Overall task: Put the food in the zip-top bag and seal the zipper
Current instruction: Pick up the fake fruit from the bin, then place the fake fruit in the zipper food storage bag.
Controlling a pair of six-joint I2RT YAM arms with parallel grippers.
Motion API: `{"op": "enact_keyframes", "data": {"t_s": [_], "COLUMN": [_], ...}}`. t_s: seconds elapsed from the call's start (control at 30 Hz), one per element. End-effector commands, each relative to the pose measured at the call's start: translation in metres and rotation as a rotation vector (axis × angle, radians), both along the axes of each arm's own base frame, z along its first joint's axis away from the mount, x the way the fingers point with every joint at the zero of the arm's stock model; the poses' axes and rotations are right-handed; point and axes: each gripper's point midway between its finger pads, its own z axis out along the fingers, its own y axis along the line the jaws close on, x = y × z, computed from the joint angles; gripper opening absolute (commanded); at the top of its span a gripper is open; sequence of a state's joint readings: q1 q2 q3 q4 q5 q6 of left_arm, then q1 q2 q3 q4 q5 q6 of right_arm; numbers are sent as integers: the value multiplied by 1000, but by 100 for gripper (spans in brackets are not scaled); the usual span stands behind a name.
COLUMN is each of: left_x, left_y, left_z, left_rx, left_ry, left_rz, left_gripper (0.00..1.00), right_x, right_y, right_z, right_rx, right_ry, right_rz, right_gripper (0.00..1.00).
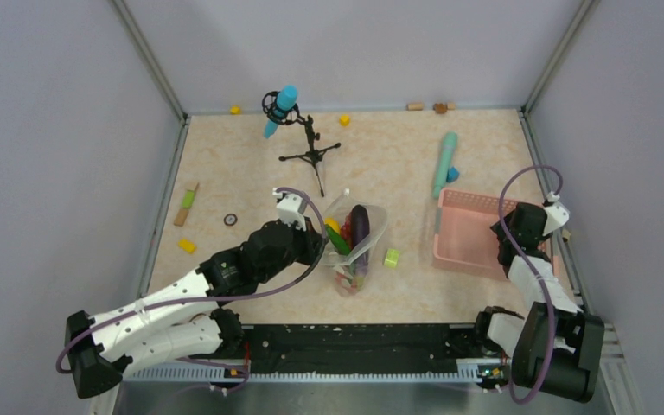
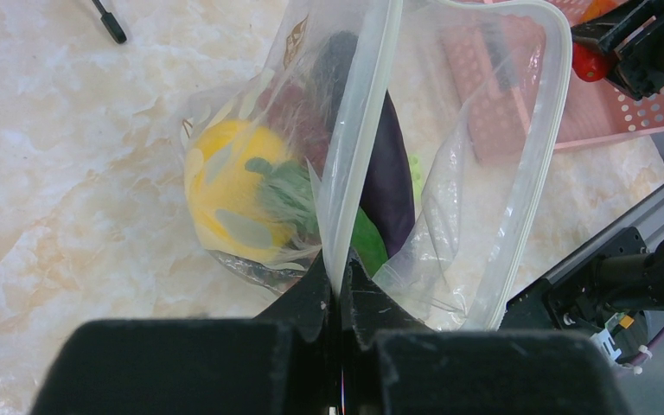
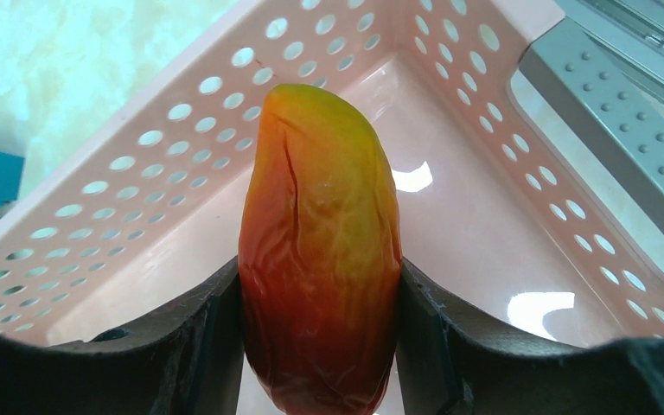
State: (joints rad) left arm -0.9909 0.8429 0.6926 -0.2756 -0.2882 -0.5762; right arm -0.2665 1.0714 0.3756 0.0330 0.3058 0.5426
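A: Location of bag [image 2: 484, 130]?
B: Middle of table [image 1: 251, 156], partly filled. One lip pinched tight in left gripper [image 2: 340, 285], probably to hold mouth open for loading.
A: And right gripper [image 3: 320, 290]?
B: Clamped on red-orange piece [image 3: 320, 199] over basket [image 3: 138, 138]; likely next in.

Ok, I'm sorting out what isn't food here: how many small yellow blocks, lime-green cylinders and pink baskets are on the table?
yellow blocks: 3
lime-green cylinder: 1
pink basket: 1
Total: 5
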Motion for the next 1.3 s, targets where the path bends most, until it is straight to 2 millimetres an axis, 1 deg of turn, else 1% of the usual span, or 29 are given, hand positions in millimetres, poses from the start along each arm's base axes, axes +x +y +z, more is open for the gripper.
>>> {"op": "enact_keyframes", "data": {"t_s": [0.0, 0.13, 0.2, 0.27, 0.3, 0.33, 0.4, 0.43, 0.53, 0.63, 0.67, 0.77, 0.83, 0.9, 0.97, 1.0, 1.07, 1.13, 1.17, 1.27], "left_x": [4, 3, 4, 5, 5, 6, 6, 6, 6, 6, 6, 5, 5, 5, 5, 5, 5, 6, 7, 7], "left_y": [-2, -1, 0, 0, 0, 0, -1, -1, -1, -1, -2, -2, -2, -3, -2, -3, -3, -2, -1, 0], "left_z": [7, 9, 9, 9, 8, 8, 6, 6, 6, 7, 7, 7, 7, 7, 6, 7, 7, 7, 7, 7], "left_rx": [-24, -29, -31, -31, -28, -28, -22, -22, -18, -19, -19, -20, -18, -17, -16, -18, -18, -18, -17, -11], "left_ry": [-31, -36, -39, -41, -41, -43, -38, -37, -38, -40, -40, -43, -44, -44, -43, -43, -40, -43, -44, -47], "left_rz": [5, 5, 10, 15, 18, 20, 16, 13, 11, 11, 9, 4, 1, -1, 1, 1, 1, 11, 14, 17], "left_gripper": [0, 0, 0, 0, 0, 0, 0, 0, 0, 0, 0, 0, 0, 0, 0, 0, 0, 0, 0, 0], "right_x": [3, 0, -2, 2, 5, 8, 16, 17, 13, 4, 0, -12, -18, -28, -40, -45, -50, -52, -58, -71], "right_y": [3, 11, 16, 28, 37, 49, 76, 96, 128, 157, 168, 207, 234, 265, 289, 299, 314, 328, 339, 363], "right_z": [18, 33, 46, 59, 66, 73, 95, 105, 131, 152, 157, 165, 171, 180, 190, 196, 200, 200, 201, 201], "right_rx": [-5, -5, -11, -3, 8, 26, 54, 83, 121, 165, 180, 229, 222, 216, 213, 210, 212, 202, 202, 169], "right_ry": [-72, -120, -164, -224, -257, -292, -395, -442, -535, -628, -654, -670, -673, -688, -703, -709, -691, -663, -656, -637], "right_rz": [26, 66, 100, 168, 222, 287, 446, 552, 734, 890, 949, 1133, 1239, 1353, 1456, 1500, 1544, 1571, 1610, 1706], "right_gripper": [16, 16, 15, 14, 14, 14, 13, 13, 11, 5, 5, 4, 1, 0, 0, 0, 0, 0, 0, 0]}}
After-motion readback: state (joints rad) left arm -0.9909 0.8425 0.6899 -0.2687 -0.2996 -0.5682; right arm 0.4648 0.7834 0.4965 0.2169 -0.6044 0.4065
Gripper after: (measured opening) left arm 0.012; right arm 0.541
